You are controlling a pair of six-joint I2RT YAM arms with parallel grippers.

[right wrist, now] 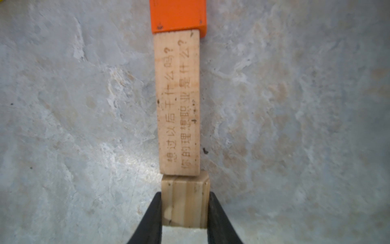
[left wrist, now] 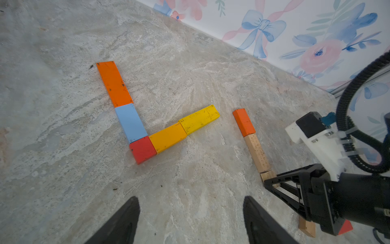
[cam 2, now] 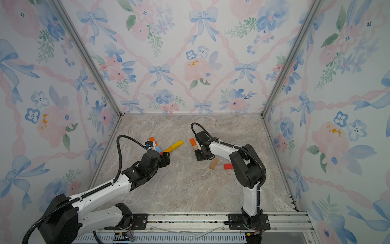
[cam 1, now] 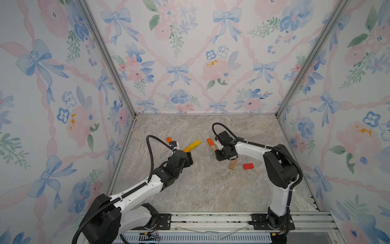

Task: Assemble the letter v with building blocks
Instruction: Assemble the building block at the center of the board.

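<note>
Short tan block [right wrist: 185, 202] is sitting at the near end of an engraved tan block [right wrist: 178, 101], touching it; that block is in turn butting an orange block [right wrist: 177, 14]; the three are forming one straight row on the desk [cam 1: 200, 190]. Right fingers [right wrist: 153, 217] are clamping the short tan block across its two long sides.

Judged: solid wood, light, rigid, not fragile; the smooth faces are giving modest grip, so a side hold is suiting it; any twist is risking a nudge to its neighbour.

Left fingers [left wrist: 126, 224] are standing wide apart, holding nothing, near an angle of long orange block [left wrist: 114, 84], light blue block [left wrist: 130, 123], red square block [left wrist: 143, 150], amber block [left wrist: 167, 137] and yellow block [left wrist: 199, 119]. A loose tan block [cam 1: 233, 164] and red block [cam 1: 248, 166] are lying beside the right arm.

The desk is presenting a flat, hard, marble-patterned top; floral wallpaper [cam 1: 190, 63] is enclosing three sides.
</note>
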